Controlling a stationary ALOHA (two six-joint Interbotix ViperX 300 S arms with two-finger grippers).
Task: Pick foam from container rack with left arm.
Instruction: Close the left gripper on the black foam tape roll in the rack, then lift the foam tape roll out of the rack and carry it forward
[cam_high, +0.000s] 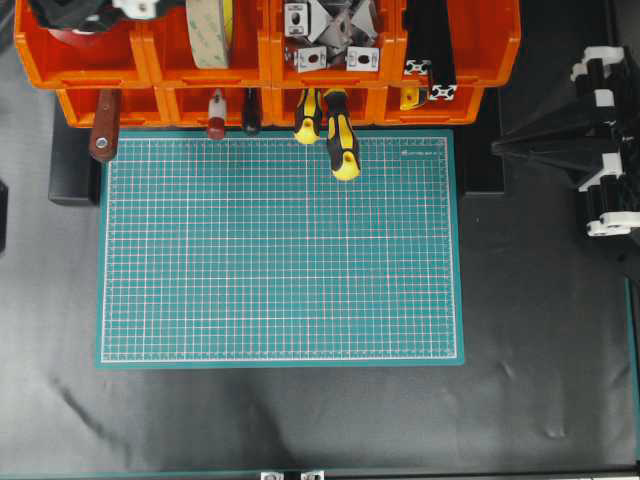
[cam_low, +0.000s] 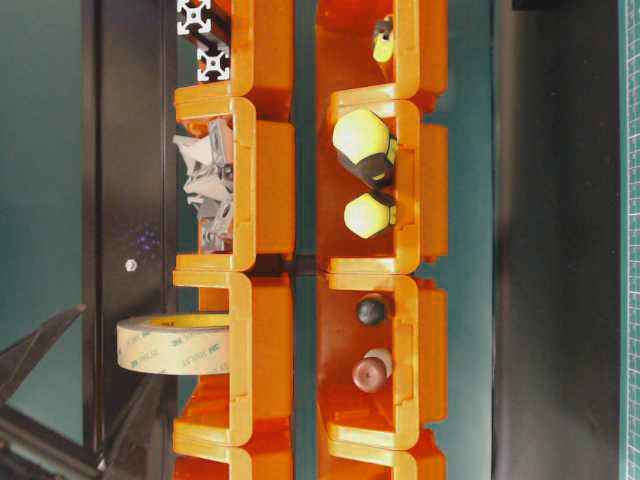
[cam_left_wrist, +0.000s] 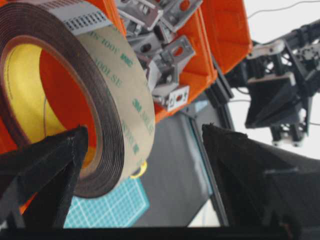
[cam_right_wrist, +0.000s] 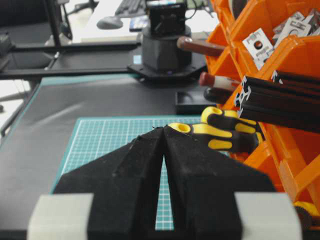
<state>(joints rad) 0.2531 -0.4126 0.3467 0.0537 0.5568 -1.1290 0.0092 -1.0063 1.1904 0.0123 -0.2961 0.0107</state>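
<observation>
Left wrist view: left gripper (cam_left_wrist: 142, 165) jaws spread, flanking foam (cam_left_wrist: 75, 100).

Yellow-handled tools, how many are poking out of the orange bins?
2 clearly show. A longer yellow-and-black handle sticks out over the green mat, and a shorter one lies beside it, both from the same lower bin of the container rack. Others may be hidden inside.

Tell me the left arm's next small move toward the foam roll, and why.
Probably ease the left gripper forward so its jaws straddle the foam roll's rim, then close. The jaws stand wide open, one finger already at the roll's core and the other out beside its liner, nothing held. The roll stands on edge in the container rack.
</observation>
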